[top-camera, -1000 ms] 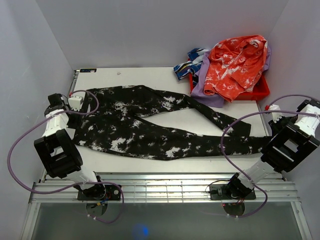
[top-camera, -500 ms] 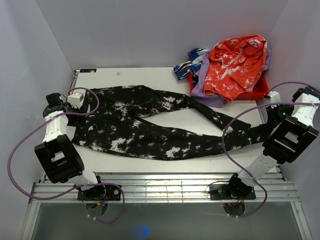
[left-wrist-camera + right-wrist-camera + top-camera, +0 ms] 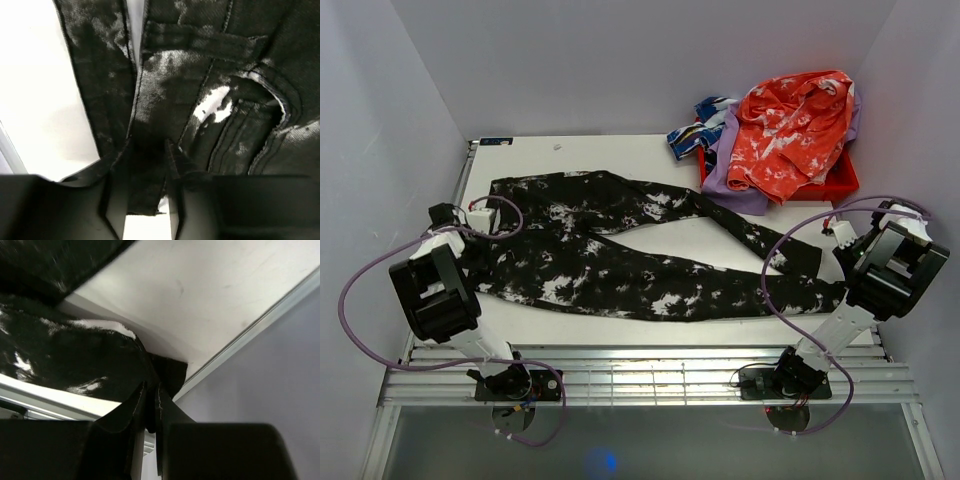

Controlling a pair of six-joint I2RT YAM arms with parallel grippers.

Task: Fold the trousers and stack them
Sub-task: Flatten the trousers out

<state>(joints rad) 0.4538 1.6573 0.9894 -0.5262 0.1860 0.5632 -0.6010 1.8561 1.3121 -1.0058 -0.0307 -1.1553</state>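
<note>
Hands on the trousers (image 3: 620, 250) at both ends: waistband between the still-closing left fingers (image 3: 147, 160) by the left edge of the bench (image 3: 620, 160), near leg's hem pinched tight in the right fingers (image 3: 151, 400) near the right edge. Spread flat lengthwise, legs forking rightward, near a red bin (image 3: 840, 186) heaped with clothes (image 3: 790, 130)

Pale grey walls (image 3: 620, 60) around a white table (image 3: 610, 150), evenly lit.

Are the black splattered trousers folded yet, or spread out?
Spread out: the trousers lie full length across the table, legs splayed apart, no layer doubled over.
</note>
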